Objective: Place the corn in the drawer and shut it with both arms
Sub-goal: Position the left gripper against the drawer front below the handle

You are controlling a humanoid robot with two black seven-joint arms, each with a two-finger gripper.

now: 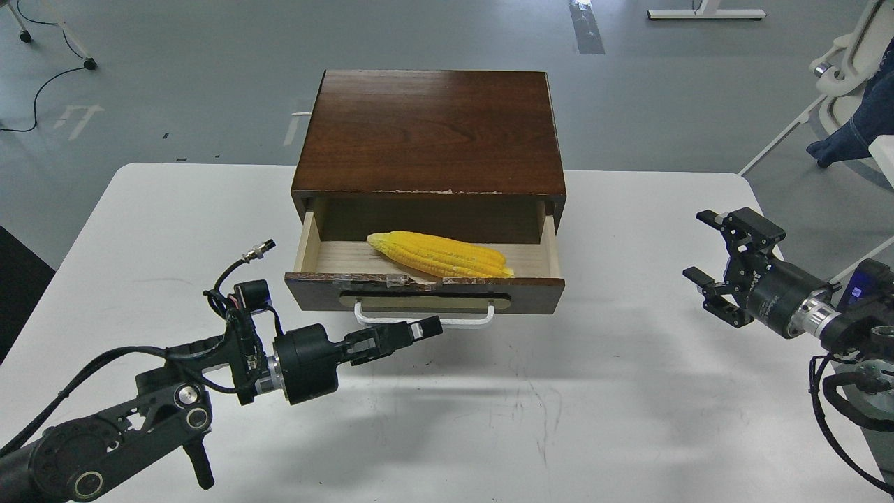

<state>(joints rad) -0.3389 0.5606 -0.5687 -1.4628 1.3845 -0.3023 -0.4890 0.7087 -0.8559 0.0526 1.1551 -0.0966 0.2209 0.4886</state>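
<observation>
The yellow corn (441, 254) lies inside the open drawer (424, 293) on its pale wood floor, tip to the left. The drawer sticks out of the dark-brown cabinet (429, 129); its white bar handle (424, 321) faces me. My left gripper (419, 330) points right with its fingers together, its tip just in front of and slightly below the handle's middle. My right gripper (712, 258) is open and empty, hovering over the table far to the right of the drawer.
The white table (594, 391) carries the cabinet at its far middle. A white chair with blue cloth (855, 91) stands off the table's right rear. Grey floor with cables lies beyond.
</observation>
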